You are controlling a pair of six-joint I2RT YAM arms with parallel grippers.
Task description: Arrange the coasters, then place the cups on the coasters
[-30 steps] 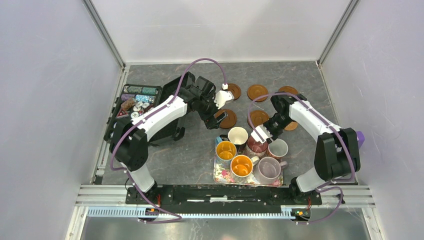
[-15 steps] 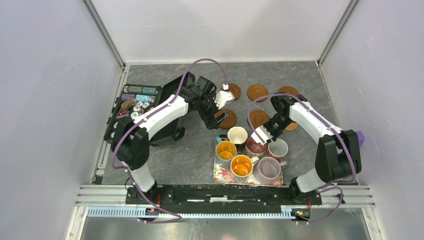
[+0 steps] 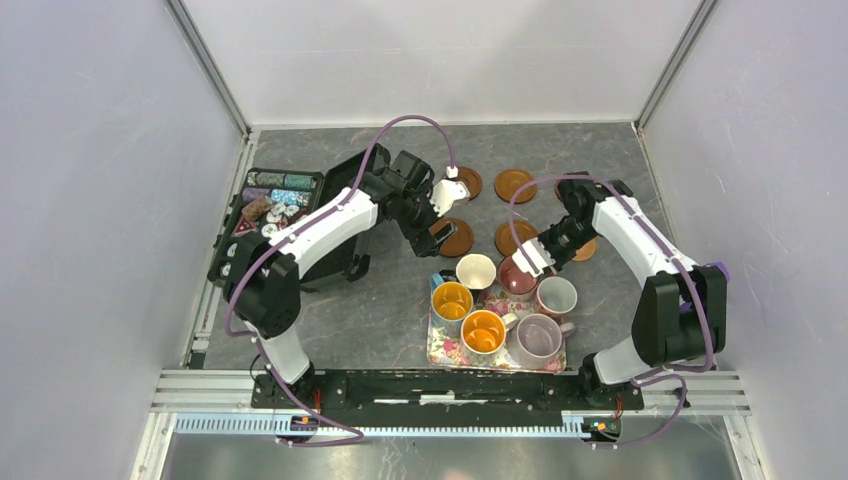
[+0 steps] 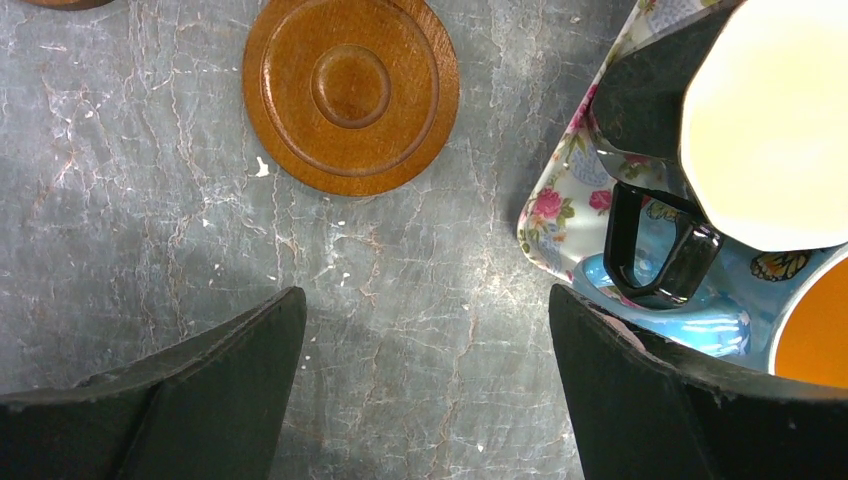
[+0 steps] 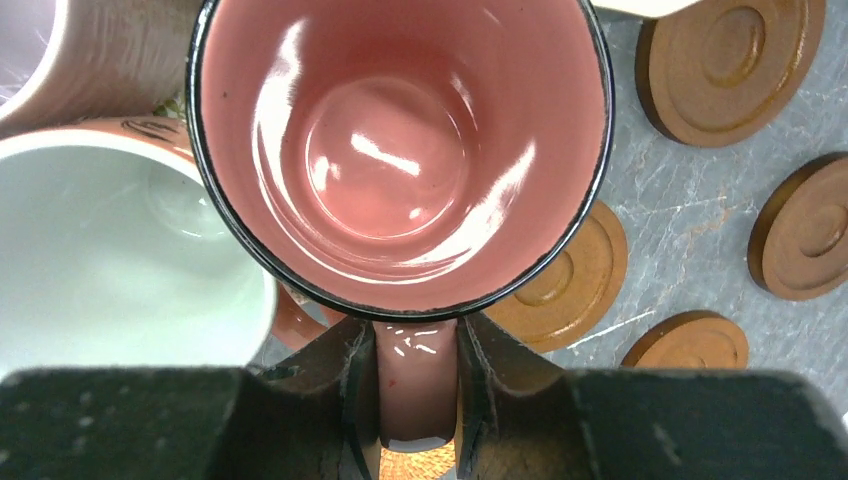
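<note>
Right hand (image 5: 417, 360) on pink cup (image 5: 400, 160) handle (wrist view only)

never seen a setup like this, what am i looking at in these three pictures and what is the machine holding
Two robot arms are bolted to the near edge of a grey table. The wide picture comes from a fixed camera above and behind them; the other two from a camera on each wrist, looking past its jaws. On the table lie round brown coasters, a case of poker chips and a floral tray of mugs. The right arm has its jaws shut on the handle of the pink mug. The left arm holds nothing: its jaws stand wide open over bare table, between a coaster and the tray.
</note>
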